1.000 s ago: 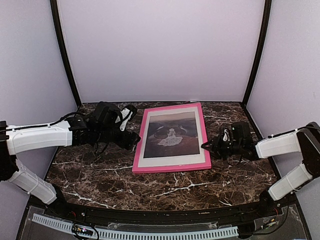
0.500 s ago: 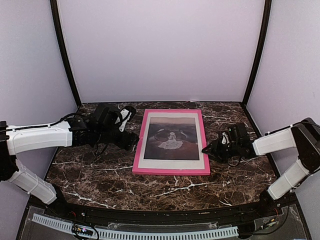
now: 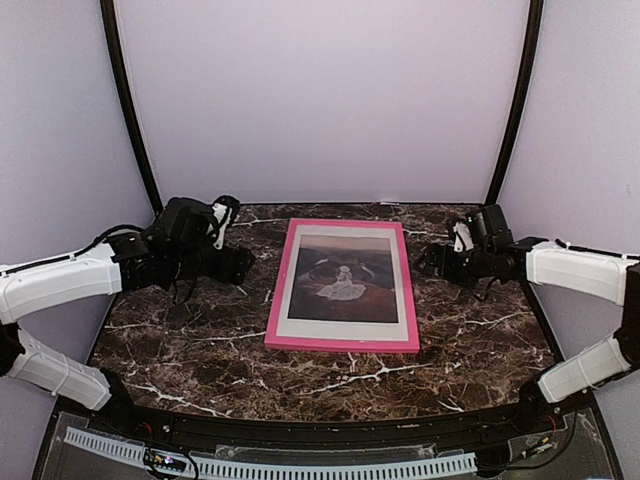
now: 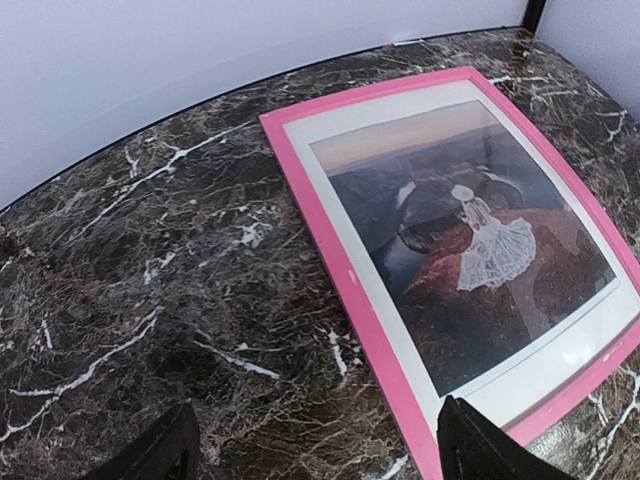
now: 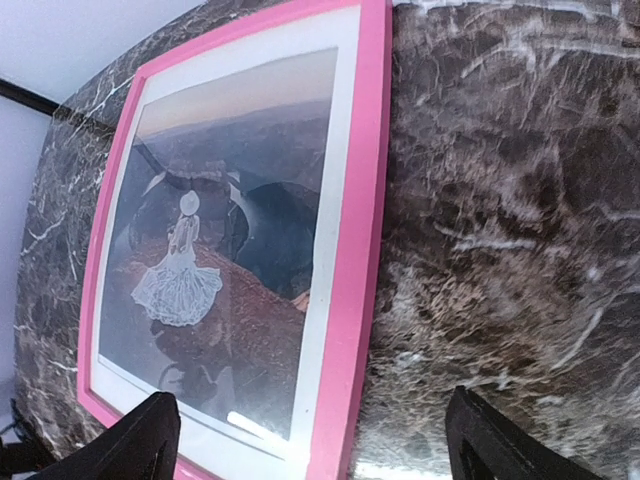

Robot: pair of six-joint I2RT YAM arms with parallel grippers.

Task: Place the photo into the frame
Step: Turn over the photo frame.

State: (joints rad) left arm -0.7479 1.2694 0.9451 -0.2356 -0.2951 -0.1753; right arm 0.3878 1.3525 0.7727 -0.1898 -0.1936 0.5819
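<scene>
Marble-topped table (image 3: 190, 345), from left: the left gripper (image 3: 240, 268) hovers near the left side of the pink frame (image 3: 340, 343), jaws spread and empty. The photo (image 3: 343, 280) lies face up inside the frame, ringed by a white border (image 3: 340, 328). The right gripper (image 3: 425, 262) hangs just off the frame's right side, jaws wide, holding nothing.

Pink frame (image 3: 343, 343); photo (image 3: 343, 280) dark reddish, white figure (seemingly pale-bordered); table (image 3: 200, 345) brown, white-veined.
</scene>
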